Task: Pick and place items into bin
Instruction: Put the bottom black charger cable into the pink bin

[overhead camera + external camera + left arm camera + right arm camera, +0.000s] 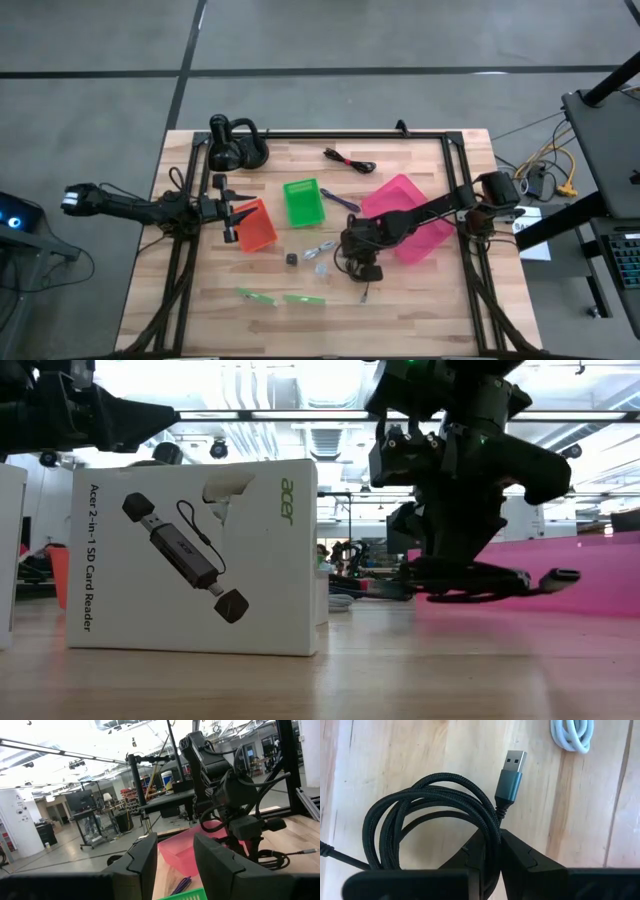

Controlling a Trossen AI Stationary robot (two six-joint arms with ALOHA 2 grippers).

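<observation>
Near table centre, right gripper point(492, 851) pinches a black coiled cable point(435, 815); items at 6 o'clock remain unbinned, left gripper point(232, 212) parted, empty.

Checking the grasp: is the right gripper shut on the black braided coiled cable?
Yes, the right gripper pinches a strand of the black braided coiled cable between its closed fingers.

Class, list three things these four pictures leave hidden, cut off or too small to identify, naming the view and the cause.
1. High view: the black braided cable under the right gripper is hidden by that arm.
2. Low view: the white card-reader box blocks the table behind it.
3. High view: the tiny black cube is too small to identify.
</observation>
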